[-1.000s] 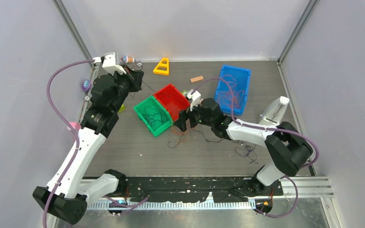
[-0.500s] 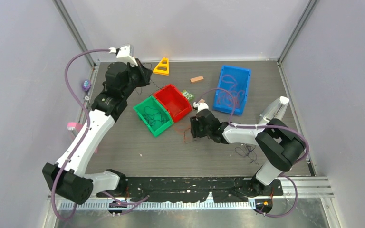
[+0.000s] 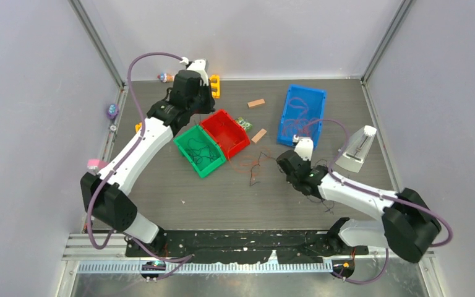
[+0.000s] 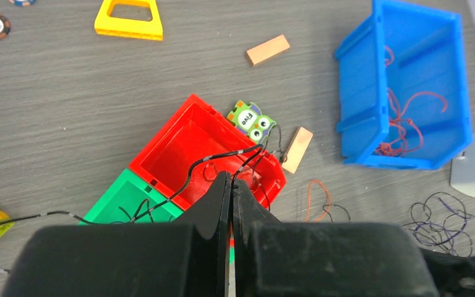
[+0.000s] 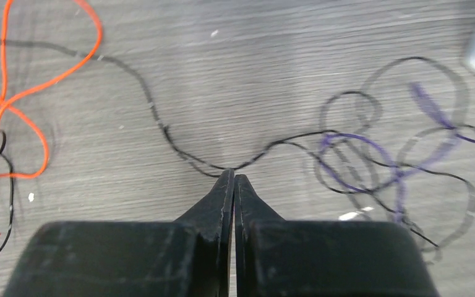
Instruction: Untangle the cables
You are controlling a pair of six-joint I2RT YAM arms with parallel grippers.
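Because the thin orange and dark string-like cables (image 5: 154,111) look limp, light and snag-prone, single strands seem best pinched; left tool (image 4: 230,179) and right tool (image 5: 234,176) each clench a dark one.

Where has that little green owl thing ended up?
In the top view, the owl tile lies mid-scene beside the red bin's right side, with the nearer wooden block just beyond.
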